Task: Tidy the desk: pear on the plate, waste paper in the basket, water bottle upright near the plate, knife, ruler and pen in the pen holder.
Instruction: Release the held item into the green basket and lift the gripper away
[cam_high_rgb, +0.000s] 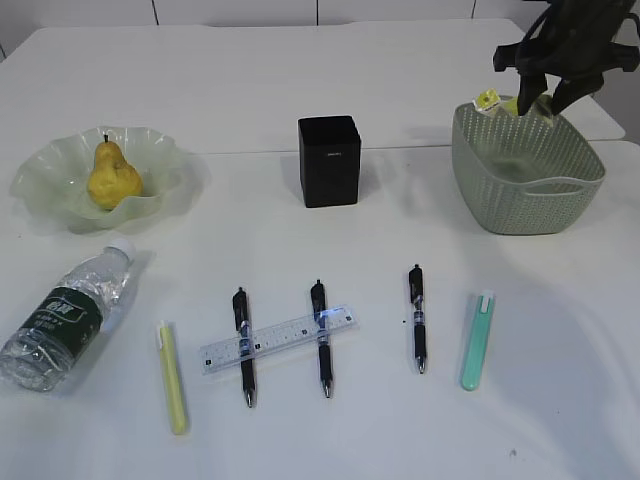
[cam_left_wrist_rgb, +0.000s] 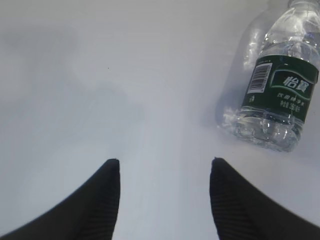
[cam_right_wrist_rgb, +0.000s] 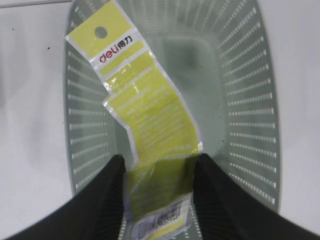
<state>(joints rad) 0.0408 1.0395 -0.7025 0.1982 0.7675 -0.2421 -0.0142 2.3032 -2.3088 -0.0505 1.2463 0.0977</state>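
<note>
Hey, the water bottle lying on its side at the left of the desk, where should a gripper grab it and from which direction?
Grip the water bottle across its labelled middle, coming down from above with the jaws spanning its width. It lies flat, cap toward the plate, so the round body is the widest firm part; the cap end is narrower. The left gripper is open beside it and probably best placed.

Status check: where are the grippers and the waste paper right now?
Right gripper shut on waste paper, over basket. Left gripper open, empty, beside lying water bottle. Nothing blocking.
</note>
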